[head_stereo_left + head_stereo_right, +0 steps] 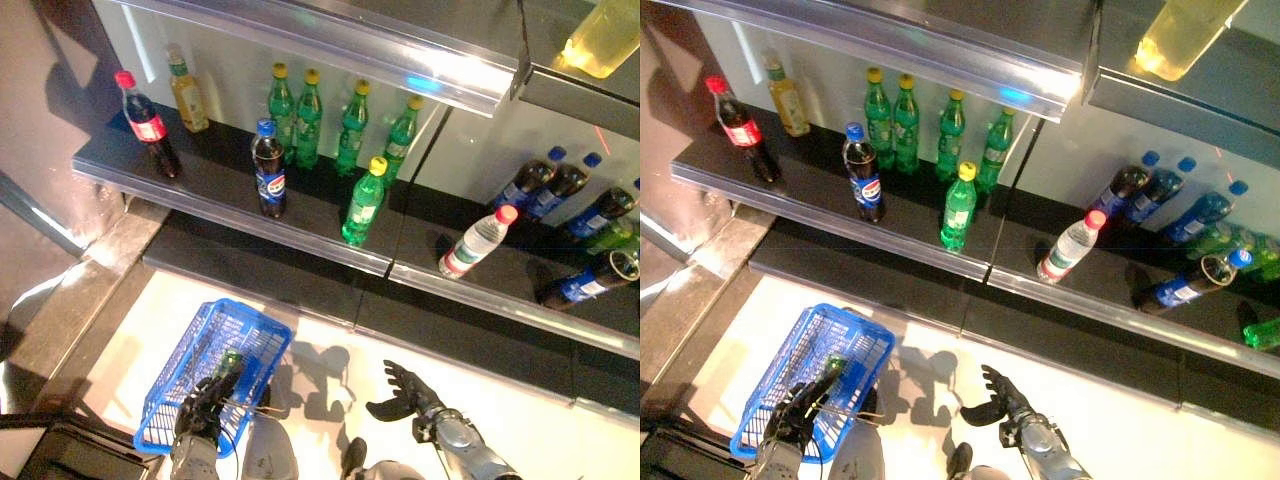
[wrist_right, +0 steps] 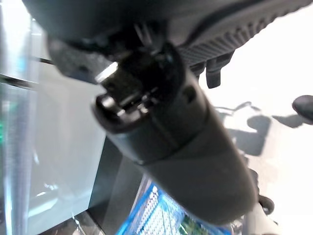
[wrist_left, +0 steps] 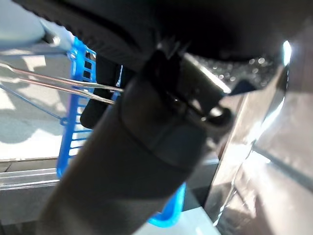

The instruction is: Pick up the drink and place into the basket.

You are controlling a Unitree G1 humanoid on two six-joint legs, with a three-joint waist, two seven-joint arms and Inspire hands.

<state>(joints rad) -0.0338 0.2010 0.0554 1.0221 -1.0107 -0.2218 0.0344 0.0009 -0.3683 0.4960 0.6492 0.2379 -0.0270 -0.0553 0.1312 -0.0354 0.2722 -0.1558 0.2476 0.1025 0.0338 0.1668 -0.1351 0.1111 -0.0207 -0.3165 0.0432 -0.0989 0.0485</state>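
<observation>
Two dark hands below the bottle shelf [image 1: 330,245].
Left hand [image 1: 205,400] curls round the blue plastic basket's [image 1: 170,385] wire handle; a green-labelled drink [image 1: 229,362] apparently lies inside; right hand [image 1: 408,392] hangs spread, empty.

Dark shelf [image 1: 230,205] with bottles [image 1: 362,205]

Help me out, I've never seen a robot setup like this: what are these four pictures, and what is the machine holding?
Two pictures look down from the robot's head; two come from cameras on its wrists, mostly filled by dark hand. The left hand grips the wire handle of a blue basket, which seems to hold a green bottle. The right hand hangs open and empty above the pale floor. Ahead, a dark shelf carries drinks, among them a cola bottle and a green soda bottle.
</observation>
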